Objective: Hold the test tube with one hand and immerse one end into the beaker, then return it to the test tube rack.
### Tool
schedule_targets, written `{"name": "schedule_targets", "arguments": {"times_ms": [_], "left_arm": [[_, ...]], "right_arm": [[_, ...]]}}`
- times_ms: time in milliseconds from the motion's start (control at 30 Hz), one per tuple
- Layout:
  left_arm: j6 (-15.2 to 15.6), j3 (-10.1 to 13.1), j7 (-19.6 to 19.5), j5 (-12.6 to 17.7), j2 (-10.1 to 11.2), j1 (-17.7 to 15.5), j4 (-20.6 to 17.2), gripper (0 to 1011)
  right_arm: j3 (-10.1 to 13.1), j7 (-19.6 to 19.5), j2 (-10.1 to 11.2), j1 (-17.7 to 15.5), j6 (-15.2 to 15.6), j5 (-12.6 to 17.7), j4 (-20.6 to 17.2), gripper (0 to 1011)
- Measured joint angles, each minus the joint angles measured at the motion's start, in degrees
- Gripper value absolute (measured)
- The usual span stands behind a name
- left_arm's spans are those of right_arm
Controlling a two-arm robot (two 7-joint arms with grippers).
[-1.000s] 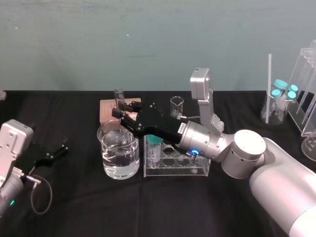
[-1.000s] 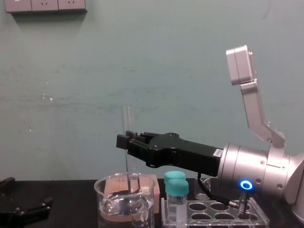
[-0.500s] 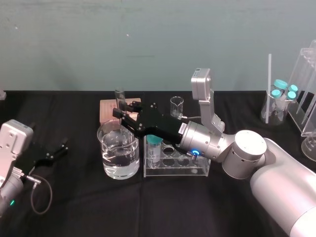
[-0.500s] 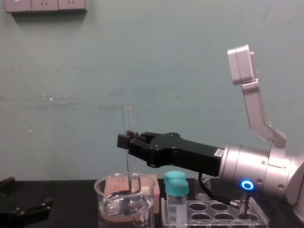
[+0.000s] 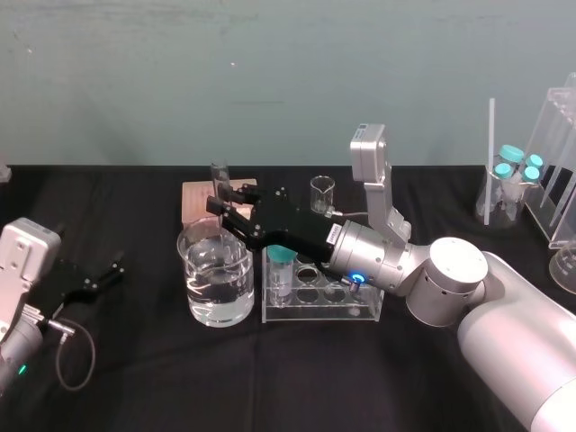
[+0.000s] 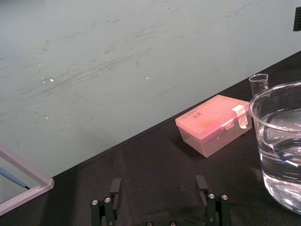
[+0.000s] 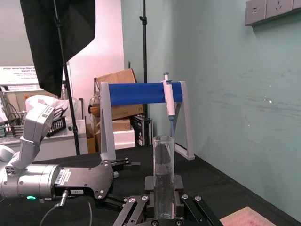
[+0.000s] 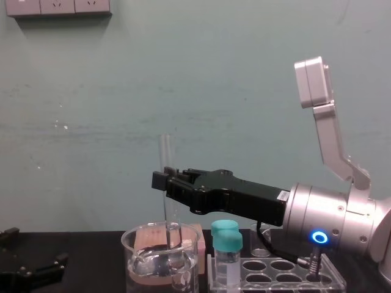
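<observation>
**Head view, centre.** The right gripper (image 5: 220, 205) reaches in from the right of the frame, its black fingers clamped on the test tube (image 5: 219, 173) partway up the glass. The tube stands upright over the beaker (image 5: 216, 286), which sits left of centre on the black table (image 5: 135, 378) and holds clear water.

**Chest view, centre.** The tube's open top rises above the fingers. Its lower part passes down inside the beaker's rim. Whether the tip is under the water cannot be told.

**Head view, right of the beaker.** The test tube rack (image 5: 324, 310) stands just beside the beaker, below the right arm's wrist. A teal-capped vial (image 5: 283, 263) sits in a hole at the rack's left end.

**Head view, behind the beaker.** A pink box (image 5: 200, 200) lies toward the top of the frame, with a tiny beaker (image 5: 322, 193) to its right.

**Head view, lower left.** The left gripper (image 5: 106, 274) rests low over the table, well apart from the beaker. Its fingers are spread apart and hold nothing.
</observation>
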Motion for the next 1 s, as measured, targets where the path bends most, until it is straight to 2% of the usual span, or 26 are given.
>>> {"name": "schedule_targets", "arguments": {"times_ms": [733,1000], "left_arm": [[0.0,0.0,0.0,0.0,0.0,0.0,0.0,1000],[0.0,0.0,0.0,0.0,0.0,0.0,0.0,1000]], "right_arm": [[-0.05,0.05,0.1,0.06,-0.25,0.17,-0.6,225],[0.29,0.23,0.3,0.42,-1.02,0.57,-2.64,225]]}}
